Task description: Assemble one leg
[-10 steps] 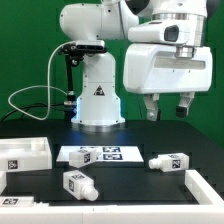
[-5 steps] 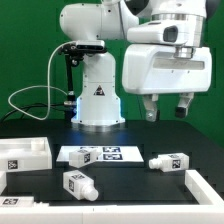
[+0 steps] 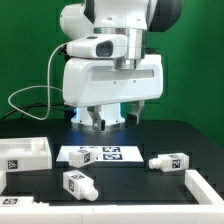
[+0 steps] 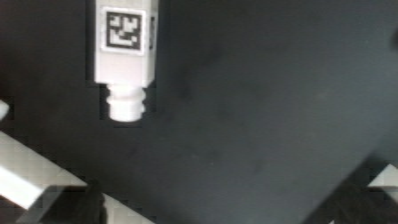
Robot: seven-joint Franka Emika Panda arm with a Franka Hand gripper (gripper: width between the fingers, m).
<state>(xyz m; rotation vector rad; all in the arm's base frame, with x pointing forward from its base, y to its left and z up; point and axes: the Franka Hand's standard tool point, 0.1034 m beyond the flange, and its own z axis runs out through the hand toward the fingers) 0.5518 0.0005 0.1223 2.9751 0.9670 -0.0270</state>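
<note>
A white leg (image 3: pixel 168 161) with black-and-white tags lies on the black table at the exterior view's right. Another leg (image 3: pixel 77 183) lies near the front left. My gripper (image 3: pixel 113 118) hangs open and empty well above the table, over its back middle. In the wrist view one leg (image 4: pixel 125 50) lies on the black table, tag up, with its narrow stub end (image 4: pixel 125 103) pointing toward my gripper (image 4: pixel 214 205). The fingertips (image 4: pixel 36 190) show only at the picture's corners, wide apart, with nothing between them.
The marker board (image 3: pixel 110 154) lies flat at the table's middle, with a small tagged block (image 3: pixel 81 156) at its left end. A white rimmed panel (image 3: pixel 25 152) with one tag sits at the left. Another white rimmed part (image 3: pixel 205 185) lies at the front right.
The arm has swung from the exterior view's upper right to the middle and come lower. The gripper stays open. The legs have not moved.
</note>
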